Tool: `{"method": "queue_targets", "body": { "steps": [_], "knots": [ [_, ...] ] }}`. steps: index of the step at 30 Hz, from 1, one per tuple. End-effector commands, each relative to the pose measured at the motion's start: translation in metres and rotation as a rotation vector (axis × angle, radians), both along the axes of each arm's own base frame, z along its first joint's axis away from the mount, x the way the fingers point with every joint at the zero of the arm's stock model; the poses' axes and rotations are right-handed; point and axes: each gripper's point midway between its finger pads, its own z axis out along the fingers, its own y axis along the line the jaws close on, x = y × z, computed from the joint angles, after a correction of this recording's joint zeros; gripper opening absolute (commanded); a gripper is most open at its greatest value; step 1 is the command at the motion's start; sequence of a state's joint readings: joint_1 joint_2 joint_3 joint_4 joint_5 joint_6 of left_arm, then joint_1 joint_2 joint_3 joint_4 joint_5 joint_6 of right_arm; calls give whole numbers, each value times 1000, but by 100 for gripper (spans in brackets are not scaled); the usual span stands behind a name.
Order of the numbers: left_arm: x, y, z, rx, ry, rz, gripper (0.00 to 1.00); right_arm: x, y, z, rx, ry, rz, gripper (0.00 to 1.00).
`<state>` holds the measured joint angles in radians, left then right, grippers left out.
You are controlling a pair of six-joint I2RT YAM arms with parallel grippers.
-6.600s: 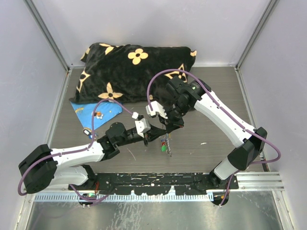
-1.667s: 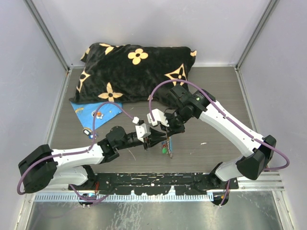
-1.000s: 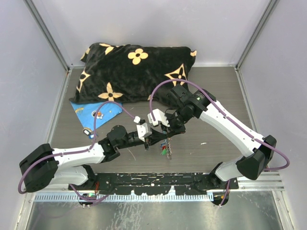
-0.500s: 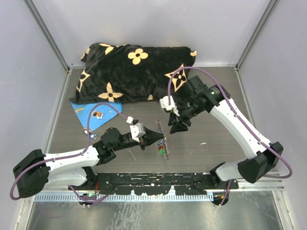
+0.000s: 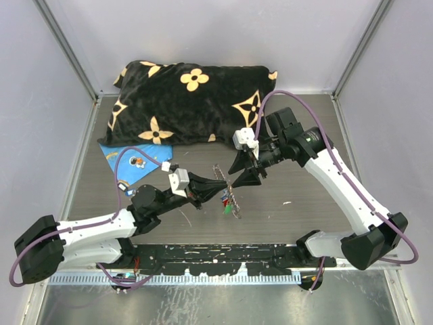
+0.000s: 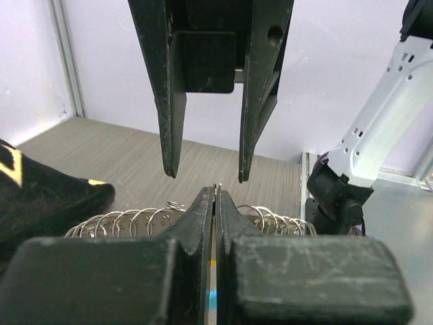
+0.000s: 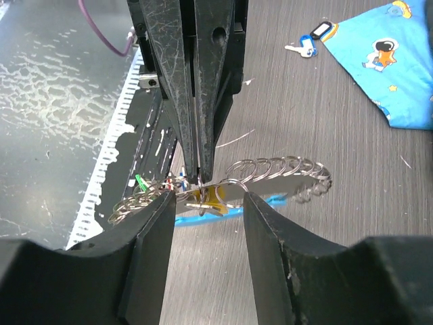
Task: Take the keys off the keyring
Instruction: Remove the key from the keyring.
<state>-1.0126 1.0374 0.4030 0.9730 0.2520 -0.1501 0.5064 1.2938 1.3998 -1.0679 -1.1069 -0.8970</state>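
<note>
1. Keyring (image 5: 218,175): a grey coiled loop with a light-blue section. It was held up between my two arms, in front of the pillow (image 5: 189,101).
2. Keys (image 5: 230,205): a small bunch, with red and green heads visible. They hung under the keyring and I judged them still threaded on.
3. Left gripper (image 5: 222,184): closed tight, its fingertips pinching the keyring's wire.
4. Right gripper (image 5: 242,172): jaws parted and holding nothing. It faced the left gripper with a finger on either side of the keyring. I could not tell whether it touched.
5. Loose keys (image 7: 308,44): two with tags, lying on the table (image 5: 304,135) just beside the blue cloth (image 5: 118,159). These were probably already off.
6. Progress: I judged it early to middle, with most of the bunch left to work off.
7. Table: grey wood-grain, with a black rail (image 5: 216,254) along the near edge.
8. Room: pale walls (image 5: 203,34) with metal corner posts. The black, gold-flowered pillow lay at the back.
</note>
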Motion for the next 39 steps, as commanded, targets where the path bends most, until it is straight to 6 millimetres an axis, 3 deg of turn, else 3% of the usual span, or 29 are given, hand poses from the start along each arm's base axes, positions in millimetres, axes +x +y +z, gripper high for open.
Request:
{"method": "queue_targets", "body": {
  "steps": [1,8,24,27,31,36,39],
  "knots": [
    [-4,16,55,-185,-74,28,0,0,4,23,96,-35,-12,50],
    [-1,17,56,-190,-67,41,0,-4,3,17,117,-6,-8,47],
    [0,18,56,-195,-59,50,0,-6,7,2,141,21,26,29],
    [0,18,56,-195,-58,50,0,-6,8,1,147,25,32,20],
    [1,18,52,-188,-54,55,0,-9,8,5,158,27,44,2],
    [-1,21,41,-161,-50,52,1,-3,4,4,114,-18,12,1],
    [-5,26,28,-91,-66,57,31,2,-4,-2,14,-90,-16,1]
  ]
}}
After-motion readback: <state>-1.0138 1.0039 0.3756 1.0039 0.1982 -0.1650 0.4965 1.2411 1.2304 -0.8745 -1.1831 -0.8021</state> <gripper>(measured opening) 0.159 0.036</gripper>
